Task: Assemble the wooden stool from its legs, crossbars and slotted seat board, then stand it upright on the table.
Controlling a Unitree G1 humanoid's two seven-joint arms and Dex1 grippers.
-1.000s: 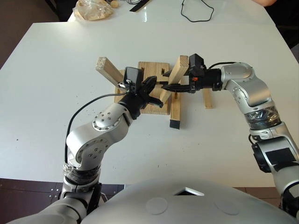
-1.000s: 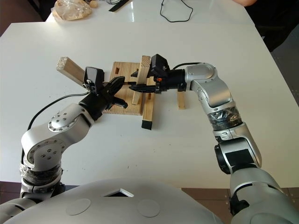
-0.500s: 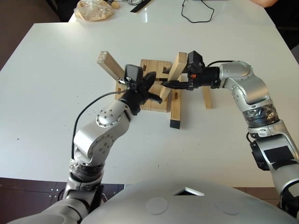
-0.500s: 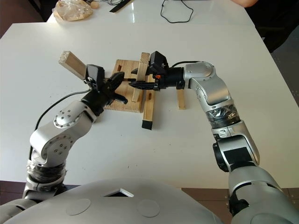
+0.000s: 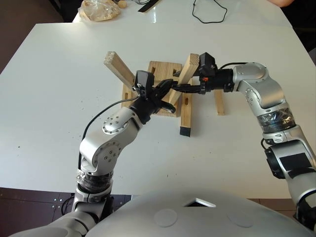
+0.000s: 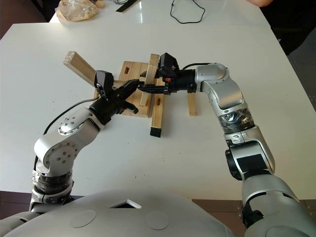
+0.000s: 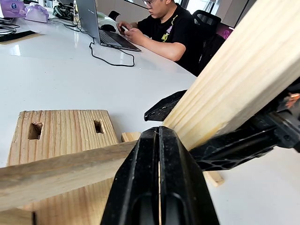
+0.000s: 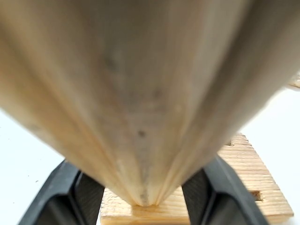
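The slotted seat board (image 5: 159,69) lies flat mid-table. One leg (image 5: 120,69) sticks up and away to the left from the board's left edge. My left gripper (image 5: 168,91) is over the board. In the left wrist view its fingers (image 7: 159,187) are pressed together, their tips at a wooden bar (image 7: 61,176) that crosses the board (image 7: 61,126). My right gripper (image 5: 177,88) comes in from the right and is shut on a second tilted leg (image 5: 190,66). This leg (image 8: 140,93) stands between the black fingers (image 8: 61,197), over the board (image 8: 243,187).
A third leg with a black end cap (image 5: 185,118) lies on the table along the board's right edge. A thin crossbar (image 5: 218,104) lies to its right. A plastic bag (image 5: 98,10) and a black cable (image 5: 207,12) sit at the far edge.
My left gripper has moved right, closer to the leg in the right gripper, and its elbow has swung in. The left leg's free end has risen a little. The right gripper has shifted slightly back.
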